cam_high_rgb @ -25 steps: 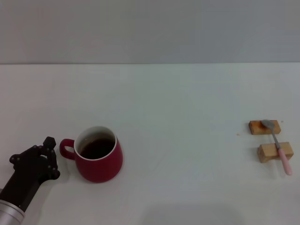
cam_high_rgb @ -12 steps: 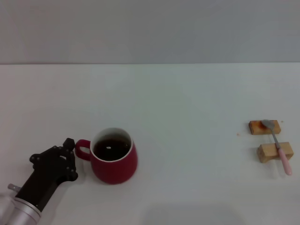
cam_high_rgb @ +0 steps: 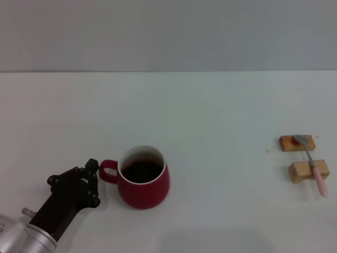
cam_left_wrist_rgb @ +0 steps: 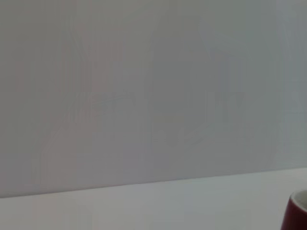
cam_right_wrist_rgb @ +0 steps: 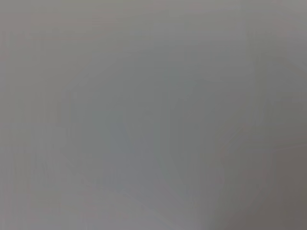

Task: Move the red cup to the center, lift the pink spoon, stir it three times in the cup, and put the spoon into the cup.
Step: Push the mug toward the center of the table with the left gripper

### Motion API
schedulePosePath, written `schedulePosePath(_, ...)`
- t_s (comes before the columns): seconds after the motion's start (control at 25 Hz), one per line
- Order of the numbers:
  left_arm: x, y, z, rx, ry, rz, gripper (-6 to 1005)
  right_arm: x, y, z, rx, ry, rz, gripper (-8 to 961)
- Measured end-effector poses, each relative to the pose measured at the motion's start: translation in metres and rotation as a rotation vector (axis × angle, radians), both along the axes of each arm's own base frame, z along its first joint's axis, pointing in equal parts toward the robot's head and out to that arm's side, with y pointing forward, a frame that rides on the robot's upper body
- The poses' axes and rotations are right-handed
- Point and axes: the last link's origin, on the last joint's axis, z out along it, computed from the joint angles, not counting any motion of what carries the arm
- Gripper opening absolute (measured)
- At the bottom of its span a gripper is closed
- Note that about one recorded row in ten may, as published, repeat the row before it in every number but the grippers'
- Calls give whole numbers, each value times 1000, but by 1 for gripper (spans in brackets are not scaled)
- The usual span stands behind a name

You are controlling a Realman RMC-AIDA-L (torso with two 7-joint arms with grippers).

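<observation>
Left gripper: low on the white table, pressed up against the loop handle of the red cup; the fingers are shut, pushing the handle, not pinching it. Red cup: upright just beyond the gripper tip, toward the table's middle, dark liquid inside, rim level, nothing spilled around it; one red edge also visible in the left wrist view. Position: short of centre, on the left half of the table, so the first step judged partly done at best. Pink spoon: far across the table from the gripper, well apart from the cup, lying over two wooden blocks, metal bowl on the farther block, pink handle overhanging the nearer one; untouched. Right gripper: not in view; its wrist camera shows only plain grey. Remaining, by judgement: finish bringing cup to centre, back gripper away from handle, lift spoon off blocks, three stirs, spoon left standing in cup.
</observation>
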Motion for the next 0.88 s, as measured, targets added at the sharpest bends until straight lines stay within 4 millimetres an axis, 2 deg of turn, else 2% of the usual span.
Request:
schedulePosePath(0.32,-3,1,1,-3,10,13,1,0,-1,-1,-9,-1,4,577)
schedulePosePath(0.88,17,0,-15,-65,-23,-49,2,0,-2,-1,-7,-3,4,576)
